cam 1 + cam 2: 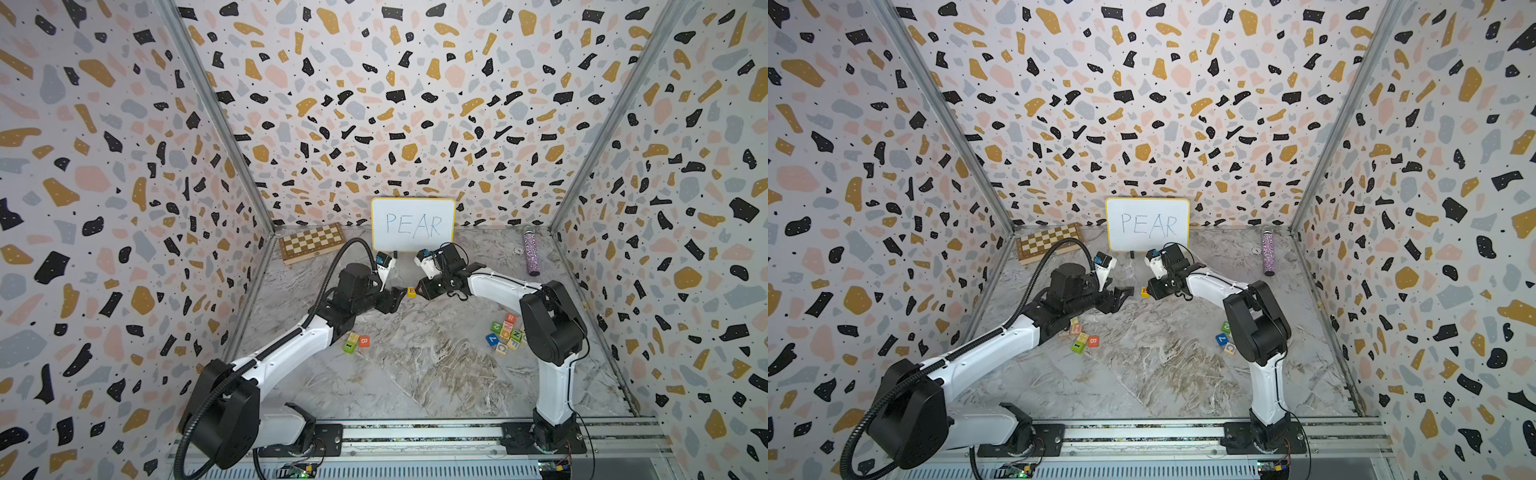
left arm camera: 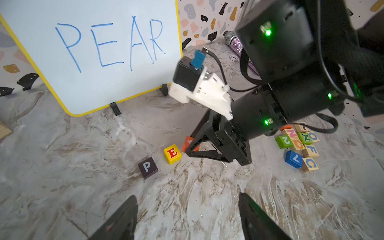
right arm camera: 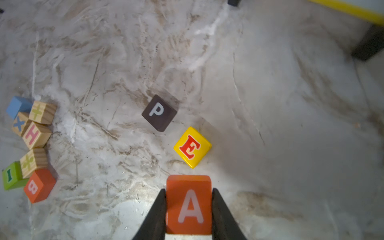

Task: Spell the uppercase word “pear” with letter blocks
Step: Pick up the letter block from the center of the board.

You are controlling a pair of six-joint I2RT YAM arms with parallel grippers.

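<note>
- The right claw [image 3: 188, 190] is clenching the A block [image 3: 188, 207] by two opposite sides. The letter face is pointing up, so the A is going to read like its neighbours.
- It is holding that block low and just beside the E block [image 3: 192, 147], with a small gap between them (whether the A is already resting on the table [image 3: 291, 104] I cannot tell).
- The E is sitting just beside the P block [image 3: 159, 112], not touching it, and the two are making a slightly slanted row. The A is lining up as the third letter, which I take to be why the claw is pointing in from the row's open end.
- The left claw [image 2: 187, 196] is hanging released and empty near the P end of the row, seemingly parked clear so the other arm has room.
- The R block [image 1: 510, 318] is lying in the heap [image 2: 299, 143] by the right arm, well apart from the row. I am guessing it is the last one to fetch.
- The board [image 2: 93, 52] is standing at the back wall showing PEAR in blue, and the row is being laid out in front of it, probably to copy it.
- The B block [image 3: 39, 186] is sitting in the other cluster by the left arm. It is the same orange-red as the A, so it could be mistaken for a wanted letter.
</note>
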